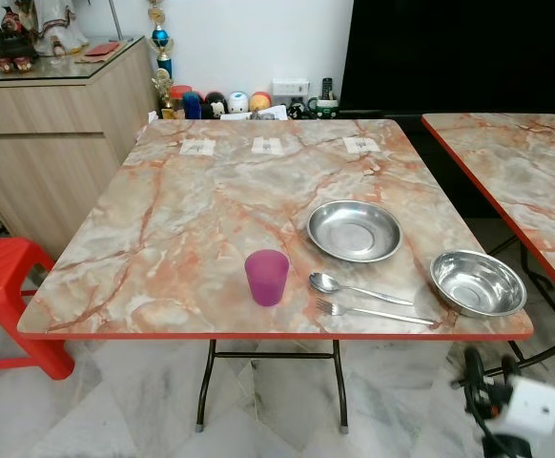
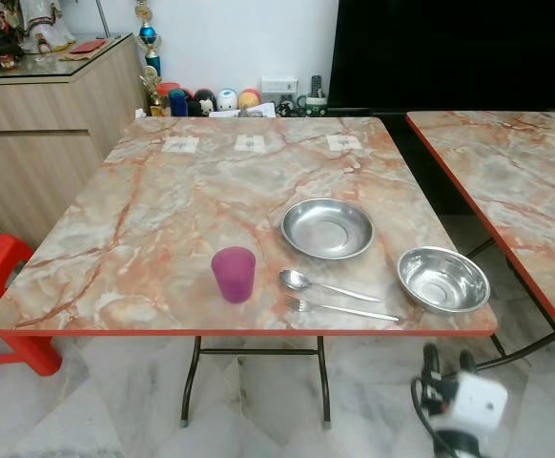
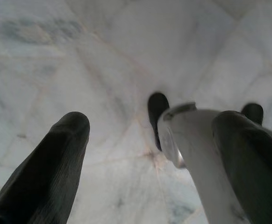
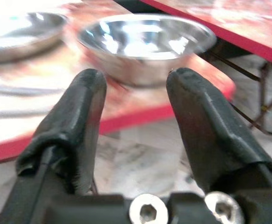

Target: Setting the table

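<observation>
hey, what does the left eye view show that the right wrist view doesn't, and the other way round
The left eye view alone takes in the purple cup, the heads of the spoon and fork, the red stool and the wooden cabinet.

The right wrist view alone gives a close look along the right gripper, open and empty, in front of the table edge and aimed at the bowl.

Both share the steel bowl at the marble table corner, the steel plate beside it and the second table.
</observation>
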Controlling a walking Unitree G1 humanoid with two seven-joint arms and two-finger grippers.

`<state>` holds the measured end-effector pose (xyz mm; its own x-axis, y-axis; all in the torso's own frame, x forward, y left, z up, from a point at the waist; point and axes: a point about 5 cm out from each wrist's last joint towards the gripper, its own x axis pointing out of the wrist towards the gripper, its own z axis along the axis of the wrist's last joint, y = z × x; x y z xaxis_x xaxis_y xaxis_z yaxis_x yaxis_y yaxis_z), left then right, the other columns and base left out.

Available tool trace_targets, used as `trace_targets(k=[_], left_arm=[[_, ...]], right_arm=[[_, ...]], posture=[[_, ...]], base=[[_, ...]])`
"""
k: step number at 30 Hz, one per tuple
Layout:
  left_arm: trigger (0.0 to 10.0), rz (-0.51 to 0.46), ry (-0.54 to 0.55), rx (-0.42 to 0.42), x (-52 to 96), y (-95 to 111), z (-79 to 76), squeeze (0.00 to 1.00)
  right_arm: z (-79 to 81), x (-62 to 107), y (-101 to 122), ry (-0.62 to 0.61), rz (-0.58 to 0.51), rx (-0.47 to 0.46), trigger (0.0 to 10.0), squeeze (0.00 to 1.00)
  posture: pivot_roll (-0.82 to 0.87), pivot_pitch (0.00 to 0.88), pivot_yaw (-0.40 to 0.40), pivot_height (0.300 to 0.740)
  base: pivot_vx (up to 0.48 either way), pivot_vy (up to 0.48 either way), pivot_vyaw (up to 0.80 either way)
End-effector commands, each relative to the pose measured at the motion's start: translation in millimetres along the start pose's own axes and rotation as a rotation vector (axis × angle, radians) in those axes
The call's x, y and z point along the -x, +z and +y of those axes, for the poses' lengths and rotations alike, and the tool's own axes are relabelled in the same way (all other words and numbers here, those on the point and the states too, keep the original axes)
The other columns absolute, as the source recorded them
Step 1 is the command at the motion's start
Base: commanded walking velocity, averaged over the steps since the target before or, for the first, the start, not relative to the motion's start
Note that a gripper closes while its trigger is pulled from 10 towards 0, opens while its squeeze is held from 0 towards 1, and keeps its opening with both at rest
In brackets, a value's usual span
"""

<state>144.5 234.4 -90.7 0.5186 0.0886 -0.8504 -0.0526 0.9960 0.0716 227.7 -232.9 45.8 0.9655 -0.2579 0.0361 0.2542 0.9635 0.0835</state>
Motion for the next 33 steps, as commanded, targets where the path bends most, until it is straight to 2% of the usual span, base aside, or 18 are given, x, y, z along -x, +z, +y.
trace_targets(k=[1,6,9,10,11,12,14,18,27,33], left_arm=[[10.0,0.022,0.019,0.02,2.7,-5.8,10.6,0.0],[10.0,0.026,0.032,0.03,4.1,-9.0,14.9,0.0],[10.0,0.024,0.03,0.044,3.3,-10.8,7.9,0.0],[10.0,0.019,0.027,0.051,2.8,-10.3,4.9,0.0],[10.0,0.012,0.024,0.058,2.2,-9.3,1.8,0.0],[10.0,0.0,0.021,0.066,1.4,-7.7,-1.5,0.0],[10.0,-0.029,0.017,0.08,-0.2,-2.3,-8.2,0.0],[10.0,-0.04,0.016,0.078,-1.0,1.1,-9.2,0.0],[10.0,-0.037,0.033,0.069,1.0,3.9,8.6,0.0],[10.0,-0.023,0.043,0.078,2.8,-1.8,12.6,0.0]], right_arm=[[6.1,-5.8,9.0,0.014,-0.02,-0.024,10.0,1.0],[13.4,-13.0,21.8,0.033,-0.041,-0.036,10.0,1.0],[18.7,-20.9,29.8,0.037,-0.045,-0.035,10.0,1.0],[20.1,-22.5,31.5,0.039,-0.044,-0.034,10.0,0.6],[21.4,-24.1,32.7,0.04,-0.044,-0.034,10.0,0.14],[22.4,-25.6,33.6,0.04,-0.044,-0.035,10.0,0.0],[25.9,-29.3,38.1,0.041,-0.047,-0.043,10.0,0.0],[31.1,-33.6,44.6,0.056,-0.064,-0.049,10.0,0.0],[40.2,-39.3,55.9,0.064,-0.087,-0.065,10.0,0.0],[46.3,-40.6,58.0,0.077,-0.083,-0.074,10.0,0.0]], posture=[[-0.06,0.0,-0.026,0.74],[-0.06,0.0,-0.03,0.74],[-0.06,0.0,-0.029,0.74],[-0.06,0.0,-0.03,0.74],[-0.06,0.0,-0.03,0.74],[-0.05,0.0,-0.032,0.74],[-0.05,0.0,-0.033,0.74],[-0.05,0.0,-0.035,0.74],[-0.05,0.0,-0.034,0.74],[-0.05,0.0,-0.034,0.74]], base=[[0.0,0.0,0.0],[0.0,0.0,0.0],[0.0,0.0,0.0],[0.0,0.0,0.0],[0.0,0.0,0.0],[0.0,0.0,0.0],[0.0,0.0,0.0],[0.0,0.0,0.0],[0.0,0.0,0.0],[0.305,0.0,0.0]])
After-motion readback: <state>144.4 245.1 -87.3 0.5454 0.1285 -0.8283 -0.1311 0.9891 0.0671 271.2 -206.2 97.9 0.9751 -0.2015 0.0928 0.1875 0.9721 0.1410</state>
